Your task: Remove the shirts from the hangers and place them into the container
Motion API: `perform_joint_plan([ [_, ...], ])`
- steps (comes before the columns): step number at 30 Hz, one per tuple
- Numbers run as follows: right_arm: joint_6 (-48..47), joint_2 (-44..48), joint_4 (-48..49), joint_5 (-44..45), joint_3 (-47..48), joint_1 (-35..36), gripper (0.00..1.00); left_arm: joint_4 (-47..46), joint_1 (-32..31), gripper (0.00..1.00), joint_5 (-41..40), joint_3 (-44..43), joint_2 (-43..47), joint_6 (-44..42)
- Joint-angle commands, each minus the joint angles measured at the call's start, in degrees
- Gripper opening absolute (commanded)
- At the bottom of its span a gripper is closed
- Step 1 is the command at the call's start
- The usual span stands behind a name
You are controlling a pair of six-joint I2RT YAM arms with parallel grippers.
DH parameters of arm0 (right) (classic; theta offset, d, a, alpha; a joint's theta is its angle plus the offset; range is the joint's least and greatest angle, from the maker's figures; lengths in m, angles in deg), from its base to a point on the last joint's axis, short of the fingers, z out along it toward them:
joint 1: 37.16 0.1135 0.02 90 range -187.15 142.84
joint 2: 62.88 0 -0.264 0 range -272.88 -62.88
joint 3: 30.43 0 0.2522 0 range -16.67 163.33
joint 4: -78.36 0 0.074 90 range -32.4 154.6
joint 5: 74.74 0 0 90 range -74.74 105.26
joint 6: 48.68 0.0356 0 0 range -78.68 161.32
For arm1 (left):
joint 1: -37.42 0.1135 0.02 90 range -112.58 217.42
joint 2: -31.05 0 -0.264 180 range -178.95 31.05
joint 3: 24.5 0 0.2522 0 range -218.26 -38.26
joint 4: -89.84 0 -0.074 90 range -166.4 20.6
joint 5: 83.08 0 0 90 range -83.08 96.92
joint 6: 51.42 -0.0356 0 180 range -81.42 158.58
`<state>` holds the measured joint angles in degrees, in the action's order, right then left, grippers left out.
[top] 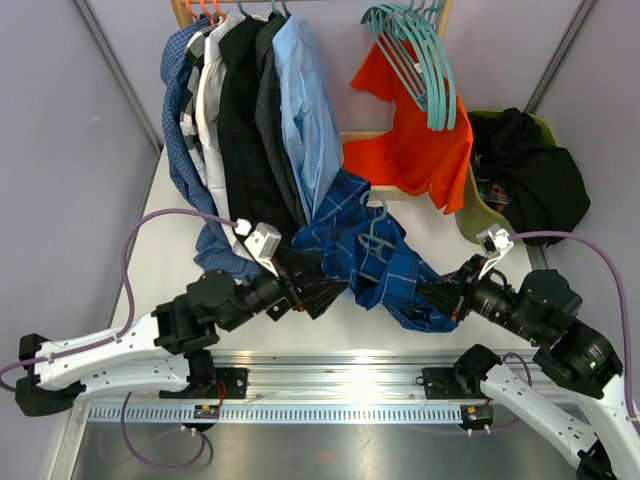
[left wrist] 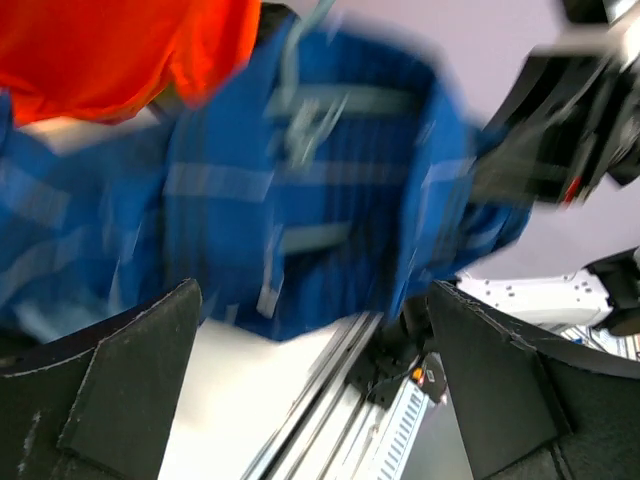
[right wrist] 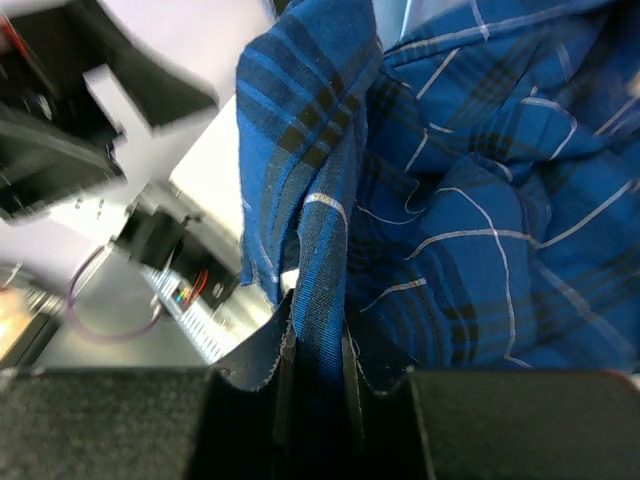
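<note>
The dark blue check shirt (top: 385,262) lies mid-table with 1 teal hanger (top: 372,240) inside it. The right gripper (top: 432,296) is clamped on the shirt's near right hem. The left gripper (top: 325,290), its 2 fingers spread wide, grasps nothing at the shirt's left edge. The container (top: 478,215) sits far right with a black shirt (top: 525,170) draped in it. Bare table (top: 165,255) lies to the left.

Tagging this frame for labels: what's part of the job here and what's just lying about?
Job:
- blue checked shirt, pinched by the right gripper
- teal hanger in it
- left gripper, open
- hung shirts
- olive container, black garment in it

Lying about:
- purple cable
- mounting rail
- orange garment, role unclear
</note>
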<state>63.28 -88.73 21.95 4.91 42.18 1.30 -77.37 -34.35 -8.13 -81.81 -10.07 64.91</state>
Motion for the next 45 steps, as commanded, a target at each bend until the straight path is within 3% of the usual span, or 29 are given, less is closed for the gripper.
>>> perform_joint_plan([
  [1, 5.0, 2.9, 1.0, -7.4, -2.4, 0.4, 0.0, -12.6, -1.0, 0.99, -0.7, -5.7, -4.1, -2.6],
  [8, 6.1, 5.4, -0.3, -8.5, -3.0, 0.4, 0.0, -14.0, -1.1, 0.99, -7.2, -8.4, -11.6, -0.1],
  [36, 6.5, 3.5, 2.9, -13.2, -3.1, 0.4, 0.0, -23.8, 2.2, 0.99, -6.1, -12.2, -29.3, 5.5],
  [37, 6.4, 3.7, 2.8, -13.3, -3.1, 0.4, 0.0, -24.0, 2.5, 0.95, -6.0, -12.3, -29.5, 5.5],
  [38, 6.4, 3.7, 2.9, -13.2, -3.2, 0.4, 0.0, -24.0, 2.6, 0.76, -5.7, -12.3, -29.6, 5.4],
  [40, 6.2, 3.9, 2.8, -13.1, -3.2, 0.4, 0.0, -23.9, 2.8, 0.51, -5.5, -12.3, -29.7, 5.2],
  [41, 6.1, 4.0, 2.8, -13.0, -3.2, 0.4, 0.0, -23.6, 2.9, 0.16, -5.5, -12.4, -29.6, 5.2],
  [43, 6.1, 4.3, 2.7, -12.7, -3.3, 0.4, 0.0, -22.4, 2.9, 0.0, -6.4, -12.7, -29.4, 5.8],
  [45, 6.1, 4.4, 2.6, -12.6, -3.4, 0.4, 0.0, -22.1, 2.9, 0.0, -6.7, -12.7, -29.1, 5.8],
])
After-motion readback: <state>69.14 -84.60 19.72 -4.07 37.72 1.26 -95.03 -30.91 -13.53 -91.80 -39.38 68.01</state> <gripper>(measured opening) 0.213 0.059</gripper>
